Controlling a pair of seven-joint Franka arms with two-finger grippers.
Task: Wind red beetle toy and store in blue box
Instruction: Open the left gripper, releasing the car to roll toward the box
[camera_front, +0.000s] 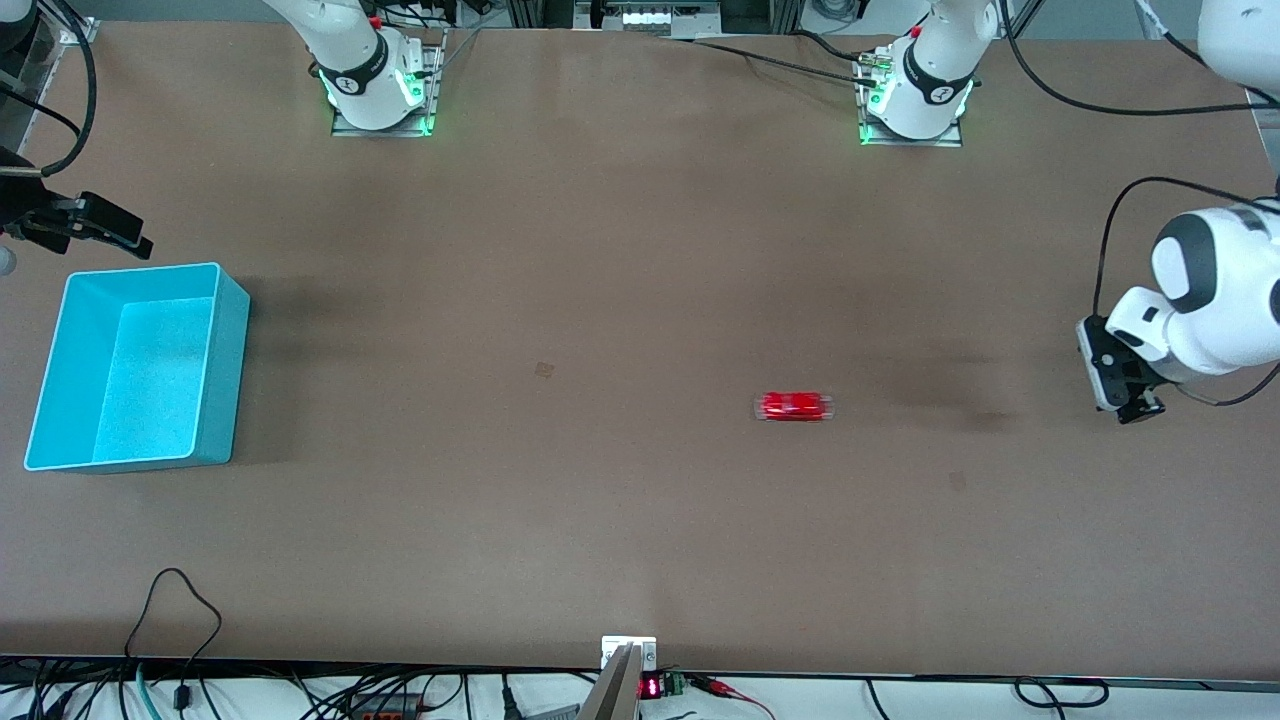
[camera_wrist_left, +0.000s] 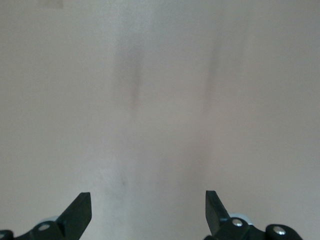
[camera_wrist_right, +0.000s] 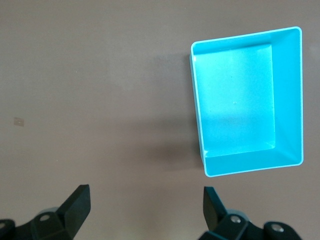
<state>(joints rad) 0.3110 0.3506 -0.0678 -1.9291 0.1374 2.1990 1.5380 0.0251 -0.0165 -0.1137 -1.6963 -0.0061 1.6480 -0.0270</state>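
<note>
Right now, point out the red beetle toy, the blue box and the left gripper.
red beetle toy (camera_front: 793, 406), front view, middle of its red body.
blue box (camera_wrist_right: 236, 100), right wrist view, bare inner floor.
left gripper (camera_wrist_left: 148, 212), left wrist view, midway between its open fingertips.

There is one red beetle toy (camera_front: 793, 406) on the table (camera_front: 620, 250). There is one blue box (camera_front: 232, 350), and nothing is in it. There are two robot arms, and each arm has one gripper.
</note>
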